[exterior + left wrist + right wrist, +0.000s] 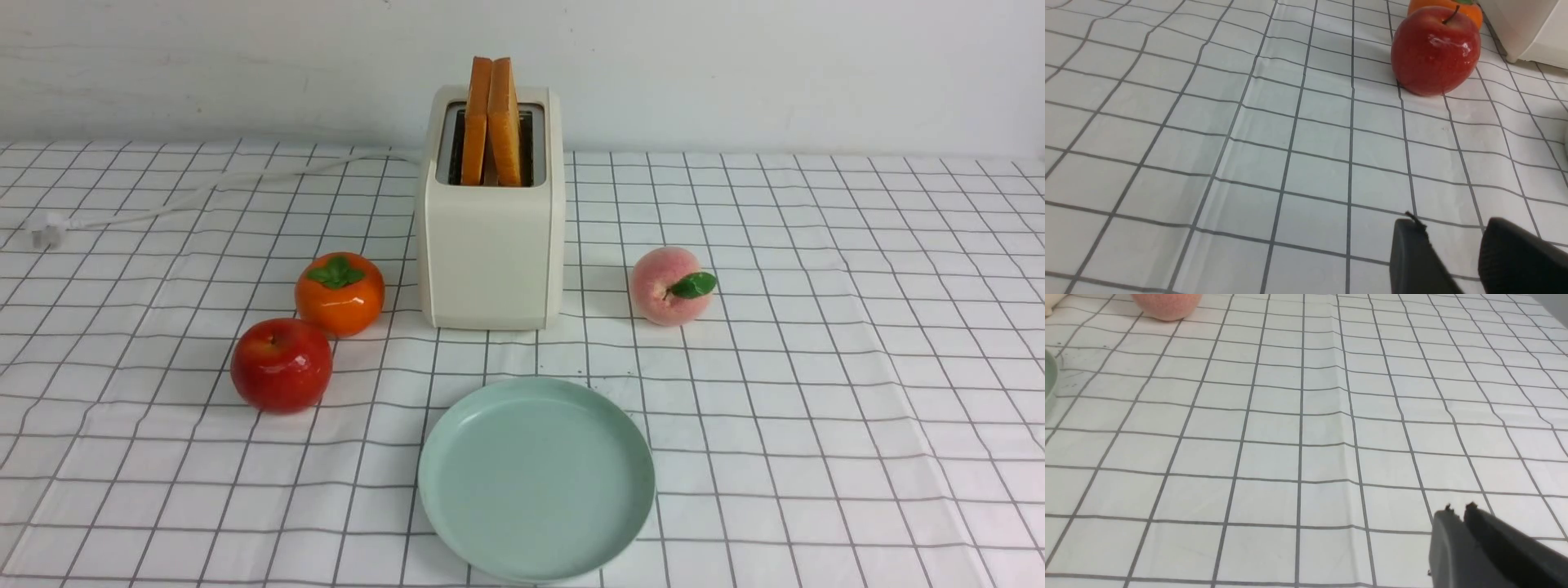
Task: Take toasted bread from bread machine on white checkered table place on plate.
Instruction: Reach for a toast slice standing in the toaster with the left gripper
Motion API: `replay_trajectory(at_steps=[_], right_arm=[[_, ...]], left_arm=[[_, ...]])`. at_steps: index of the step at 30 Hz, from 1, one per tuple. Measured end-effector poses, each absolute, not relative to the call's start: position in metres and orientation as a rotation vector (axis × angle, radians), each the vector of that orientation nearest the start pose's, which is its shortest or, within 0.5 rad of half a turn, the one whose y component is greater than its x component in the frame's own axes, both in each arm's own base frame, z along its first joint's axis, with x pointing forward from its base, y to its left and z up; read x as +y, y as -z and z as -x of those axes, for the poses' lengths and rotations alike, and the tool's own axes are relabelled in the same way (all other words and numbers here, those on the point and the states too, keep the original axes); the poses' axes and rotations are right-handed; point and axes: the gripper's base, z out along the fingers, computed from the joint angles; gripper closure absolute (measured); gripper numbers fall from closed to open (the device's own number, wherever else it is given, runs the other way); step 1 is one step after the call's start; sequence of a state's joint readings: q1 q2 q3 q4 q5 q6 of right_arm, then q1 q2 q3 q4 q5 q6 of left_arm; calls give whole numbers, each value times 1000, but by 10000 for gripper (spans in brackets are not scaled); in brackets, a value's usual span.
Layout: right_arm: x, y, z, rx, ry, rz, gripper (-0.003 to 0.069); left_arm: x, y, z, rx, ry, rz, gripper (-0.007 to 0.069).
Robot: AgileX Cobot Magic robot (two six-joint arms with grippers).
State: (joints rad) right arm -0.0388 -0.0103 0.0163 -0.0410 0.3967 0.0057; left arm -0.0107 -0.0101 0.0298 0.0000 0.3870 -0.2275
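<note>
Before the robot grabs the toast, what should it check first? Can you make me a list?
1. Toast within reach: both slices of toasted bread stick up out of the bread machine. Ok.
2. Room on the plate: nothing lies on it. Ok.
3. Left gripper ready: open and holding nothing. Ok.
4. Right gripper ready: shut, so it must open before grabbing. Not ok.
5. Fruit out of the way: the apple, orange fruit and peach sit beside the bread machine, off the plate. Ok.
6. One slice lifts alone: their tops lean together. Cannot tell.
</note>
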Motion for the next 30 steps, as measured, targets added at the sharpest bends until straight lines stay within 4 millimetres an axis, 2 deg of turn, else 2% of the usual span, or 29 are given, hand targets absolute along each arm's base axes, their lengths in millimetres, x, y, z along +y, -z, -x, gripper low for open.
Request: replay_trajectory(at_steps=[27, 30], right_arm=[[-3, -173, -52, 1886, 63, -17, 608], [-3, -173, -52, 1886, 63, -17, 608]], left_arm=[[-1, -169, -52, 1881, 163, 205, 386], [-1, -174, -54, 1820, 180, 214, 386]])
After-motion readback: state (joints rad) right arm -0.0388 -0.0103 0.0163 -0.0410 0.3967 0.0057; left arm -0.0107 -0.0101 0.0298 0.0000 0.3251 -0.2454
